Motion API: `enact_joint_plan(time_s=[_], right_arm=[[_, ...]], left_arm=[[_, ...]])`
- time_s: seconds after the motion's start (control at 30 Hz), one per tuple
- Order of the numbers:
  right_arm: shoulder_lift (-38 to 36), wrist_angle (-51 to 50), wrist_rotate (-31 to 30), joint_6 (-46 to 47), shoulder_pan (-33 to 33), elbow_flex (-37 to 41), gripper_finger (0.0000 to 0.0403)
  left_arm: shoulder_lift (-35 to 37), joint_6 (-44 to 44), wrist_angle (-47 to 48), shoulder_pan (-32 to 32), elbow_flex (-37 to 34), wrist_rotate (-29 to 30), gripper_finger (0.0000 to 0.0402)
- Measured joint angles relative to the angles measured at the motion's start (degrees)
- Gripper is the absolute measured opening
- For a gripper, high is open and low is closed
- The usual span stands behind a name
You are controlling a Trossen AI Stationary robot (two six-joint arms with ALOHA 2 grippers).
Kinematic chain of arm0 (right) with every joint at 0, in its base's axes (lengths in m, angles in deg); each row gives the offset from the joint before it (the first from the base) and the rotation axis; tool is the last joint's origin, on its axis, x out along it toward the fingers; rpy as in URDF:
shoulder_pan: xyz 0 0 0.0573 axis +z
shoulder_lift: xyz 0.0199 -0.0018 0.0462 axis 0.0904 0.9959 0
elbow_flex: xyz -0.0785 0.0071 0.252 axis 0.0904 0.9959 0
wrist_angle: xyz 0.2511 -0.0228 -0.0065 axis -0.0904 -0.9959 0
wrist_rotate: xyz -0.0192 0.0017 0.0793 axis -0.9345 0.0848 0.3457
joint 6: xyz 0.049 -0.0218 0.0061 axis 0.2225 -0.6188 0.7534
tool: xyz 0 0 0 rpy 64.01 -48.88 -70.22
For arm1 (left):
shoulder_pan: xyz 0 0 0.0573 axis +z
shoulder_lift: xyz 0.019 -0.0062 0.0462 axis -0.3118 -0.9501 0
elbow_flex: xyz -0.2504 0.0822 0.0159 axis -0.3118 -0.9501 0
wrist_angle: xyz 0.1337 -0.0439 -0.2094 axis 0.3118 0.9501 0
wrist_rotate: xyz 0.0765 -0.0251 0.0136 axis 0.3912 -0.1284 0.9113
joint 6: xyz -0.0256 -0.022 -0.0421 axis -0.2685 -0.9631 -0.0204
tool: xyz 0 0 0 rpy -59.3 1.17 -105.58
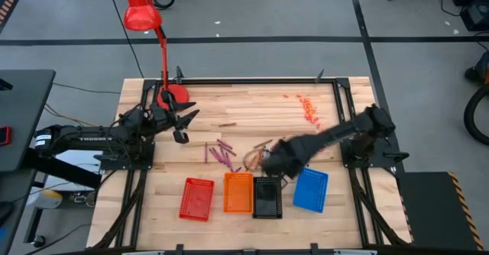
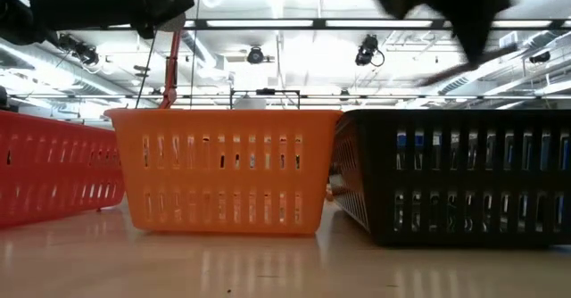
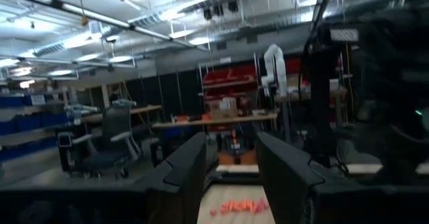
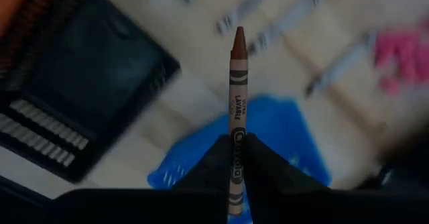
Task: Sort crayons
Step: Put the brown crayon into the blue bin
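Note:
Several maroon-purple and brownish crayons (image 1: 223,154) lie loose on the wooden table (image 1: 252,102), behind a row of red (image 1: 197,198), orange (image 1: 238,192), black (image 1: 267,197) and blue (image 1: 310,189) trays. My right gripper (image 1: 269,163) hangs above the table near the black and blue trays, shut on a brown-tipped crayon (image 4: 238,83). My left gripper (image 1: 183,129) waits open at the table's left, raised, with nothing between its fingers (image 3: 188,167). My right gripper pinches the crayon around its middle between its two fingers. The fingers point down from above and the crayon lies across their ends, its brown tip (image 4: 239,36) sticking out to one side. It is lifted clear of the table and trays.
A red desk lamp (image 1: 145,14) stands at the table's far left corner. Bright pink-orange crumbs (image 1: 308,108) lie at the far right. In the low view the orange tray (image 2: 227,169) and black tray (image 2: 455,177) stand side by side.

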Motion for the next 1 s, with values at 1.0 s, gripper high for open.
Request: enact_joint_plan(time_s=[1.0], right_arm=[[-3.0, 16.1, 4.0, 32.9, 14.4, 19.2, 0.0104]], left_arm=[[0.0, -17.0, 4.0, 0.0, 0.0, 0.0, 0.0142]])
